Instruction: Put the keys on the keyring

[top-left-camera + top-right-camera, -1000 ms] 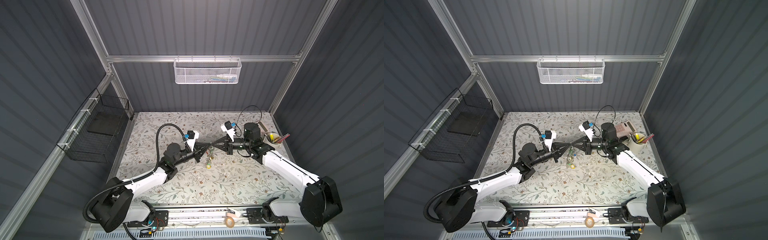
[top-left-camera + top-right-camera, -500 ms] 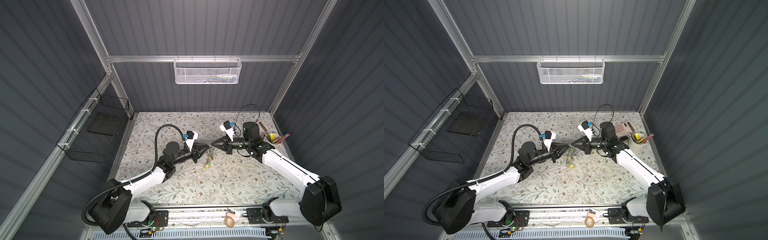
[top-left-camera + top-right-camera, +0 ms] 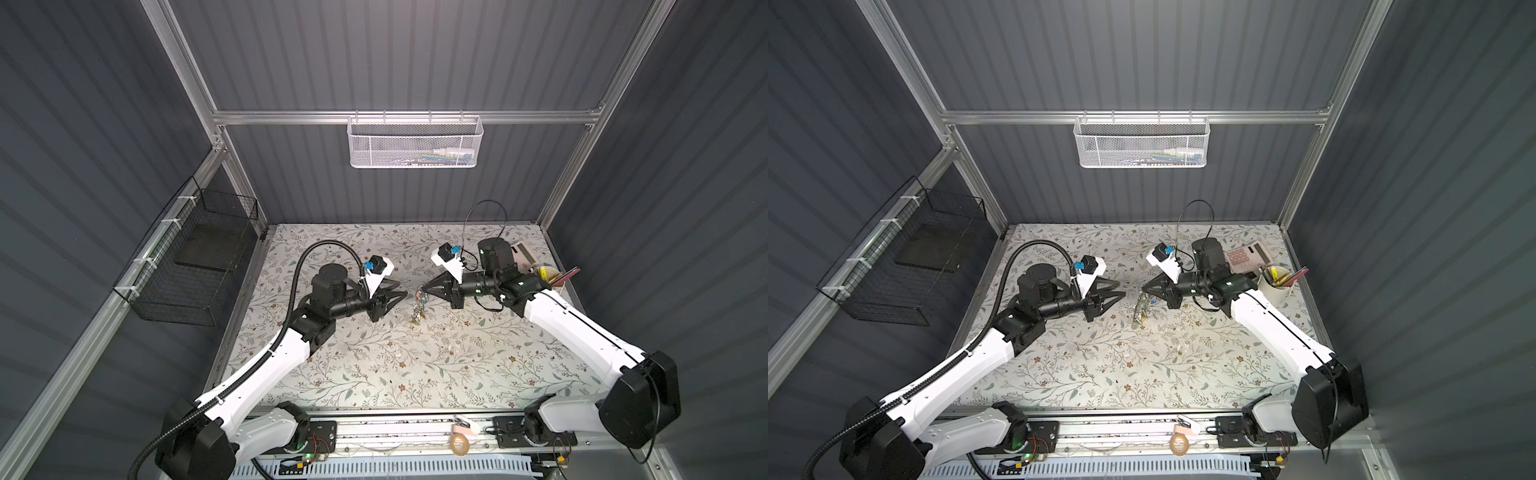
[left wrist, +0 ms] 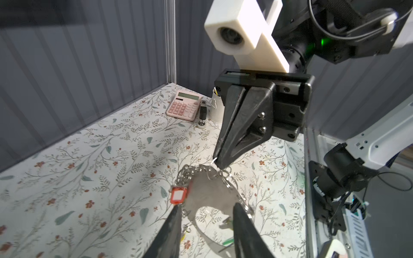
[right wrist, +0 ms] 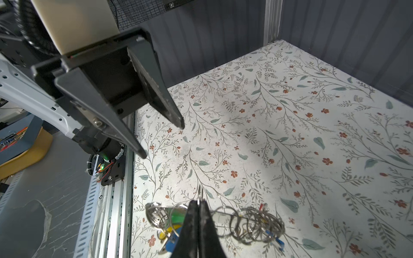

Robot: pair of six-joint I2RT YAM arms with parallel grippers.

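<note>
We're watching the right gripper (image 3: 420, 289) pinching the keyring (image 3: 419, 308) w/ jaws pressed tight; left gripper (image 3: 404, 289), at its 9 o'clock, hanging spread, not touching.

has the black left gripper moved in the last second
Yes: the left gripper has backed off leftward toward the black wire basket, away from the grey keyring.

The table cover (image 5: 290, 125) was printed with green leaves and red flowers on white; calculator (image 4: 184, 107) was coloured pink; a red tag (image 4: 178, 195) was spotted on the keyring (image 5: 257, 220).
</note>
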